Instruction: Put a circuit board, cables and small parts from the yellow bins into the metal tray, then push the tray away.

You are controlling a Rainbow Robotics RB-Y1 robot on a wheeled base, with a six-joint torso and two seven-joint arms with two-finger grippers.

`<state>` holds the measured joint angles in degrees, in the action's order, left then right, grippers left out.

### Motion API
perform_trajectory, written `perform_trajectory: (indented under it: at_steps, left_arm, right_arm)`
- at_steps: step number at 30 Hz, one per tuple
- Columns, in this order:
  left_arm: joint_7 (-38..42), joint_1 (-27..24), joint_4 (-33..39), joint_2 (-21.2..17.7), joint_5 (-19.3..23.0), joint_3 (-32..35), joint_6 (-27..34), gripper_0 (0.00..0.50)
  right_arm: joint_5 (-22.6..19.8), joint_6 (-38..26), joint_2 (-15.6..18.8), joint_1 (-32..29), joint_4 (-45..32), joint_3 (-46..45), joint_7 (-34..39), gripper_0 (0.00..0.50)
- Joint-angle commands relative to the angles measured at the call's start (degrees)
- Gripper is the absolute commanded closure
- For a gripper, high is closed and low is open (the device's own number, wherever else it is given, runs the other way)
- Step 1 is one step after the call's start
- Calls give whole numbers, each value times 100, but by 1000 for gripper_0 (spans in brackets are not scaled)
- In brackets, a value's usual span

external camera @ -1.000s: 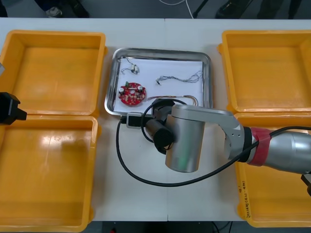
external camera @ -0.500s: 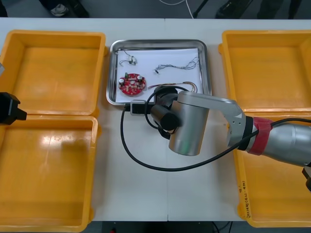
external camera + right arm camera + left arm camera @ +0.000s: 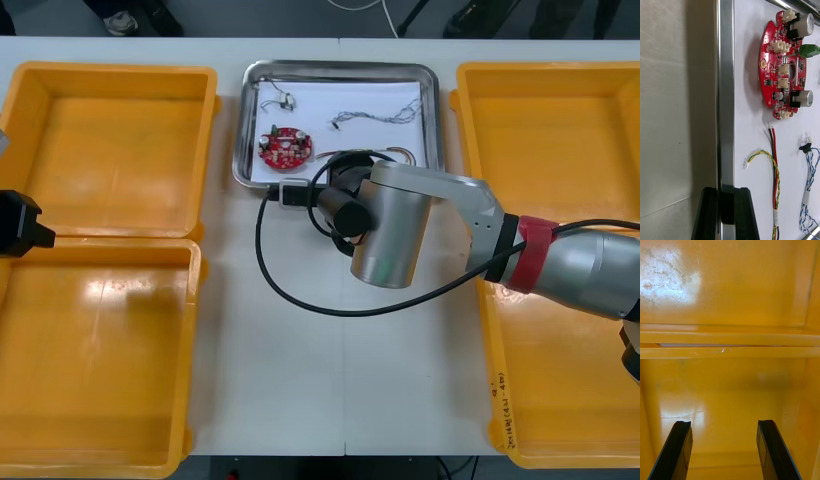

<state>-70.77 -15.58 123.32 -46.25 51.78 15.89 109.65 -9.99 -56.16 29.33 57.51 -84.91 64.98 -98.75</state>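
The metal tray [image 3: 340, 68], white inside, lies far out on the table between the bins. It holds a round red circuit board [image 3: 285, 146], a blue and white cable [image 3: 375, 117], a red and yellow cable [image 3: 396, 153] and a small metal part [image 3: 277, 102]. My right arm [image 3: 395, 225] reaches over the tray's near edge. In the right wrist view my right gripper [image 3: 727, 212] is shut on the tray's rim [image 3: 725, 93], with the circuit board [image 3: 784, 63] and red and yellow cable [image 3: 774, 165] beyond. My left gripper [image 3: 724, 450] stands open over a yellow bin's floor [image 3: 730, 390].
Two yellow bins [image 3: 110, 150] [image 3: 95, 350] line the left side and two more [image 3: 545, 140] [image 3: 560, 390] the right. A black cable [image 3: 290, 290] from the right wrist loops over the bare table [image 3: 300, 400]. The left arm [image 3: 20, 222] stays parked at the left edge.
The tray has slid away from me toward the table's far edge, and a little to the right, with my right gripper moving along on its near rim. The left arm has not moved.
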Motion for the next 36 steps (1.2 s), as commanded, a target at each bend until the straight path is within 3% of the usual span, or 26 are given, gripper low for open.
perform_trajectory:
  at_steps: [1,6,17,36]
  left_arm:
    - [-394,108,157,-262,34,178,35,0]
    - [-394,108,157,-262,34,178,35,0]
    - [-394,108,157,-262,34,178,35,0]
    - [-394,108,157,-262,34,178,35,0]
  right_arm:
    - [5,264,-147,463,300,-214,-144,500]
    - [-258,527,-200,638,625,-214,-153,500]
    - [-285,1081,-402,920,1328,-214,-171,500]
    - [-311,1274,-428,1043,1522,-205,-267,500]
